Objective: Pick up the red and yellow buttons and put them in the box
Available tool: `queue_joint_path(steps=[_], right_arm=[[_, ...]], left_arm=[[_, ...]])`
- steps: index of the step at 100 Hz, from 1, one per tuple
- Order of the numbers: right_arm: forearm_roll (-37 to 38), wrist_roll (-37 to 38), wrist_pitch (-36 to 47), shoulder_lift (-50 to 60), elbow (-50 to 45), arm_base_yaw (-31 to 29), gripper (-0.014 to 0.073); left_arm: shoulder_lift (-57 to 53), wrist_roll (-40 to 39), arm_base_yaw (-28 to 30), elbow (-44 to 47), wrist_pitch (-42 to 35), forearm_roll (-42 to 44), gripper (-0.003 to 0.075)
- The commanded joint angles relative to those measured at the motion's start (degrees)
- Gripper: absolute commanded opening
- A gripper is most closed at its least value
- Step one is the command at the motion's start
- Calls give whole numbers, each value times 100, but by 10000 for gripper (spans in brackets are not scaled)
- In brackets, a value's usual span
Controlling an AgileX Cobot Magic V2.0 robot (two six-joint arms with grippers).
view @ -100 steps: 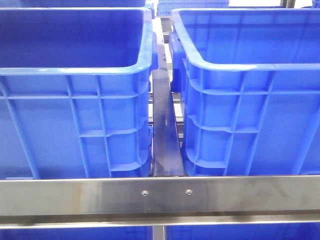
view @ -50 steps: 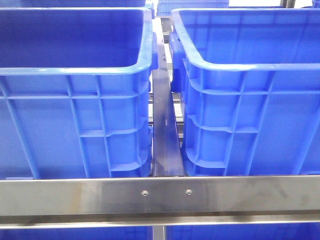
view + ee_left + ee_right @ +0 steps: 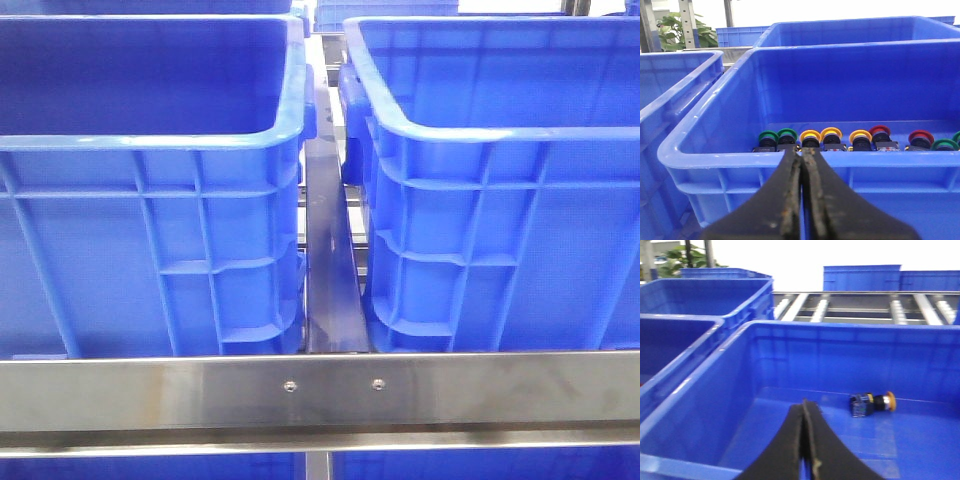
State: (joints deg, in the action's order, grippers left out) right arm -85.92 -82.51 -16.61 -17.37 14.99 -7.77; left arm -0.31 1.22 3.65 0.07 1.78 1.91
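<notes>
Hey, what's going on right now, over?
Left hand and right hand both shut, empty. Buttons lined up in bin; one yellow button in the other box. Nothing blocking.

Left pincer (image 3: pixel 802 155) and right pincer (image 3: pixel 805 407) both closed, empty.

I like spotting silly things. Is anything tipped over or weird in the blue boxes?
Nothing looks broken or spilled. One yellow-capped push button lies on its side, alone in a blue plastic crate. The other crate's buttons sit in a row.
</notes>
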Motion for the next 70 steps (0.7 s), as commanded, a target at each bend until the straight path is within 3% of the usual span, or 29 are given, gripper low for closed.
queue_joint_path(steps=[1, 8, 16, 37, 47, 59, 70], right_arm=[[126, 64, 299, -43, 135, -20, -69], [751, 519, 459, -43, 135, -20, -69], [1664, 1532, 630, -43, 135, -20, -69], [5464, 5091, 749, -43, 135, 72, -69], [7051, 6357, 1081, -43, 103, 304, -69], [8291, 7541, 2178, -43, -199, 617, -69], [8624, 8057, 2775, -43, -562, 684, -69]], left_arm=[[-177, -70, -21, 301, -446, 8, -20], [-177, -70, -21, 301, -446, 8, -20], [-177, -70, -21, 301, -446, 8, -20], [-177, -70, -21, 301, -446, 8, -20], [-177, -70, -21, 301, -446, 8, -20], [-177, -70, -21, 301, -446, 8, -20], [-177, -70, -21, 301, -446, 8, -20]])
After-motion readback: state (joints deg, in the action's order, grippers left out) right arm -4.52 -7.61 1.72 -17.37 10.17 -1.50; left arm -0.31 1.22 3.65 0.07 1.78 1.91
